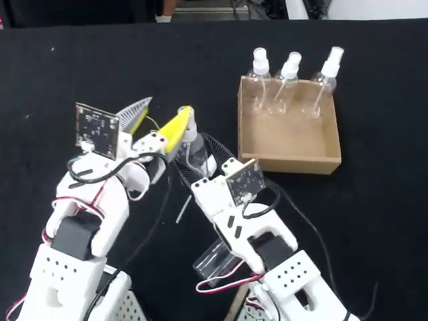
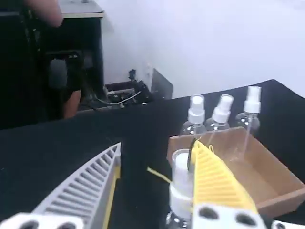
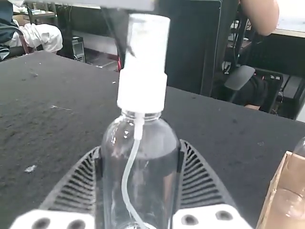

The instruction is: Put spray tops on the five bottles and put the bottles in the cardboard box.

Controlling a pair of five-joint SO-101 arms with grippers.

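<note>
Centre of table, I see the held bottle (image 3: 138,176): clear plastic, round shoulders, upright, thin dip tube visible inside. A white spray top (image 3: 143,67) sits on its neck. Right gripper (image 3: 138,152) is clamped on the body, with black ribbed fingers (image 3: 71,186) on both sides.

Left gripper (image 2: 157,145) is up at spray-top height with jaws spread wide. It has one grey ribbed finger (image 2: 81,191) and one yellow finger (image 2: 217,181). The top is just beside the yellow one; can't tell if they touch.

Cardboard box (image 1: 287,160) is off to the right arm's side, shallow and square. Three bottles (image 1: 287,87) with white tops stand in a row along its far wall.

Another clear bottle, the loose bottle (image 1: 217,261), lies on its side near the right arm's base.

Table (image 1: 374,221) has a matte black, slightly gritty covering. A plain white wall (image 2: 214,43) stands behind it.
</note>
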